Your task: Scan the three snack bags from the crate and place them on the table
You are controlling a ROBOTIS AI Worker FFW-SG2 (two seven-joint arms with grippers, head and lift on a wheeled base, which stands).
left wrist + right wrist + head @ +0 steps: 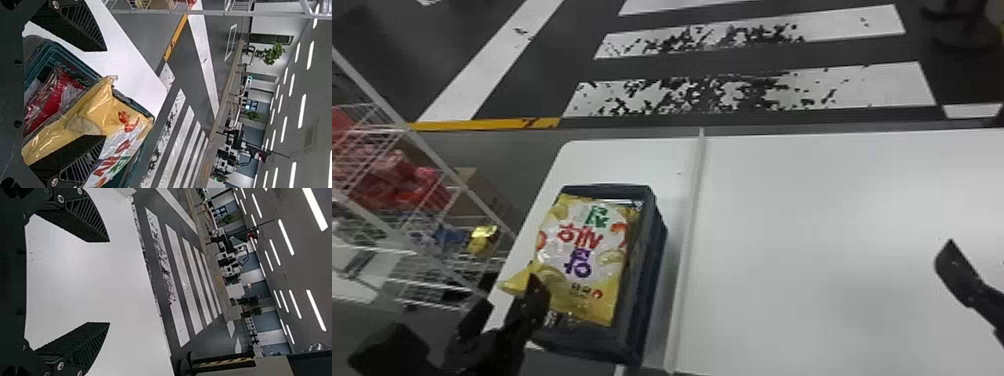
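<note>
At the near left, the left gripper (510, 292) hangs over the near left corner of the crate, its two black fingers spread wide. A loose corner of the yellow and white plastic snack bag (582, 270) pokes up between them, but nothing is clamped. At the near right, the right gripper (109, 282) waits above the worktop (807, 225), wide apart and empty.

The bag lies printed face up on top in the dark blue-green rectangular plastic crate (652, 260), which stands at the left of the white worktop, just left of a raised pale strip (687, 225). Beneath it shows a red, shiny plastic snack bag (56, 96); I cannot tell where the third is.

The step in hand looks like picking the yellow bag. Take a good fold of that corner before closing, rather than its very tip, and squeeze gently, since the puffed film could slip or burst. Lift straight up so the red one isn't dragged along, and clear the far rim before swinging right. Leave the code uncovered for scanning.
</note>
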